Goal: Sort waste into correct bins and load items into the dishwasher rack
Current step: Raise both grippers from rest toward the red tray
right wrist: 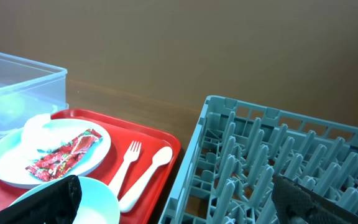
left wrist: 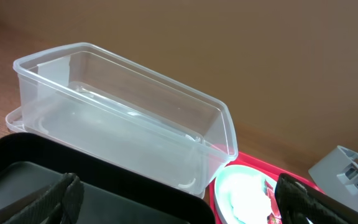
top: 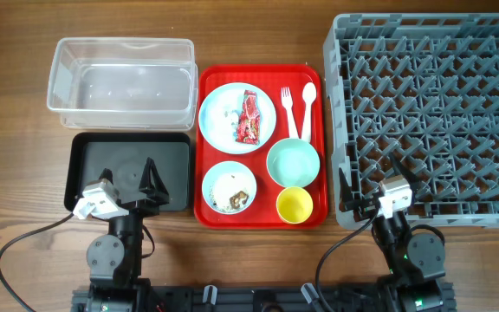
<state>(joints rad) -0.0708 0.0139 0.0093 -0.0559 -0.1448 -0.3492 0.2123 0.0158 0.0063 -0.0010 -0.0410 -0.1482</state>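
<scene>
A red tray (top: 262,217) holds a large light blue plate (top: 223,97) with a red wrapper (top: 249,117) and white tissue (top: 230,115), a small blue bowl (top: 230,188) with rice scraps, a mint bowl (top: 293,162), a yellow cup (top: 294,204), a white fork (top: 288,111) and a spoon (top: 307,108). The clear tub (top: 121,81) and black tray (top: 128,165) lie left; the grey rack (top: 431,113) lies right. My left gripper (top: 128,178) is open over the black tray (left wrist: 104,193). My right gripper (top: 372,184) is open over the rack's front left corner (right wrist: 260,168).
The wrist views show the clear tub (left wrist: 123,118), the plate with the wrapper (right wrist: 61,152), and the fork (right wrist: 127,163) and spoon (right wrist: 148,174) on the red tray. Bare wooden table surrounds everything. Cables run along the front edge by both arm bases.
</scene>
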